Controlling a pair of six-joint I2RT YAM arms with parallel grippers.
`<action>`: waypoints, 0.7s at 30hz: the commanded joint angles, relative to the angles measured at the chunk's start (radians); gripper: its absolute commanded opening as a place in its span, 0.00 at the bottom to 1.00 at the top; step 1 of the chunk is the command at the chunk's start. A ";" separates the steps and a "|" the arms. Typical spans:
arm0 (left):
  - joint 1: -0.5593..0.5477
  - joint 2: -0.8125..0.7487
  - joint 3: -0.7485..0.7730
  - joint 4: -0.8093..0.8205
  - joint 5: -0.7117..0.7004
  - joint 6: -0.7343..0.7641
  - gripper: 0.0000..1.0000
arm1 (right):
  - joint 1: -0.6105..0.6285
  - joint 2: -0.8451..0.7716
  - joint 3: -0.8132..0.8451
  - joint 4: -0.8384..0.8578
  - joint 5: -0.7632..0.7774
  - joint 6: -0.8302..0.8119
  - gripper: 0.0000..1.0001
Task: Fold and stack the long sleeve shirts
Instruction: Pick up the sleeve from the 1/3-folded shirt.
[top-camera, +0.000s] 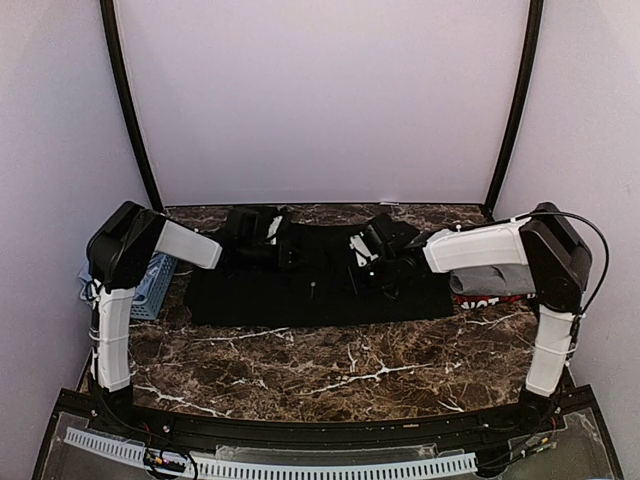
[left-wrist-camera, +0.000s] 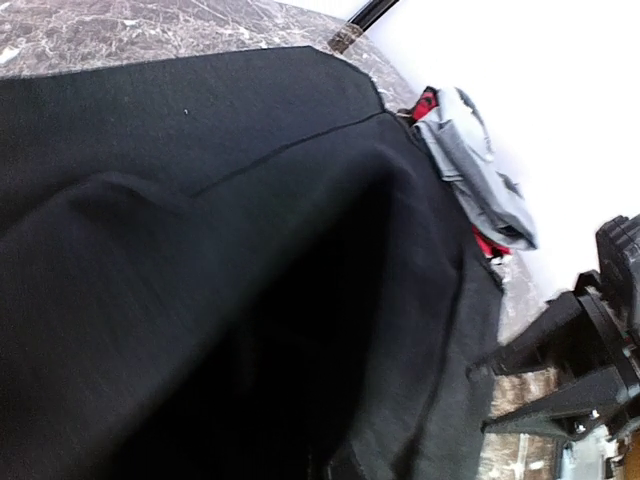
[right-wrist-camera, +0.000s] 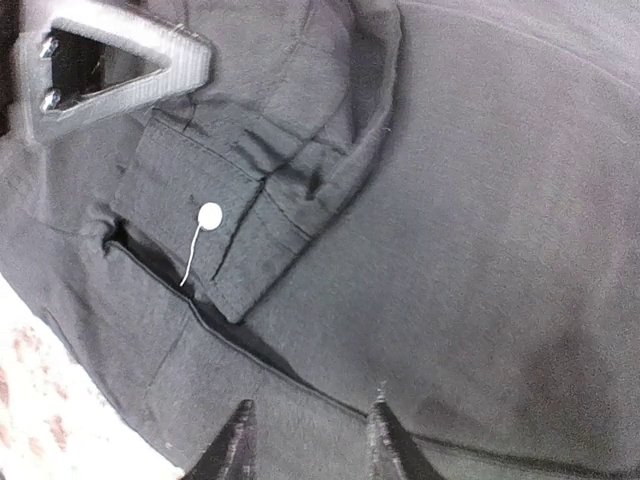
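The black shirt (top-camera: 320, 295) was seen spread flat across the far half of the marble table (top-camera: 330, 370), its long lower edge running roughly parallel to the near side. The left gripper (top-camera: 268, 240) was lowered onto the shirt's far left part. Its fingers were hidden in the left wrist view, which was filled in large part by dark cloth drawn up in a soft ridge toward the lens, and the jaws were closed on that cloth. The right gripper (right-wrist-camera: 310, 442) was held over the shirt's right part, its two dark fingertips set apart, with black cloth shown in the gap between them and nothing pinched. Just beyond those tips a cuff (right-wrist-camera: 180, 190) was seen lying on the shirt, with a small pale button (right-wrist-camera: 210, 215) on it and a loose pale thread trailing from the button. A grey triangular frame (right-wrist-camera: 110, 70) with two bright screws was caught in the upper left corner of the same view; what it belonged to could not be told. The grey shirt (top-camera: 490, 278) was found folded at the table's right edge, beneath the right arm, just beside the black shirt's right end, and the red-edged shirt (top-camera: 487, 299) with white lettering was tucked under it. A light-blue lattice basket (top-camera: 150, 285) was placed at the left edge, behind the left arm.
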 joint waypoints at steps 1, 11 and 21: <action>-0.007 -0.161 -0.104 0.198 0.038 -0.251 0.00 | -0.014 -0.086 -0.055 0.090 -0.044 0.078 0.43; -0.038 -0.321 -0.312 0.598 -0.045 -0.638 0.00 | -0.016 -0.168 -0.153 0.331 -0.183 0.294 0.66; -0.055 -0.402 -0.408 0.751 -0.115 -0.806 0.00 | -0.018 -0.152 -0.208 0.558 -0.290 0.342 0.73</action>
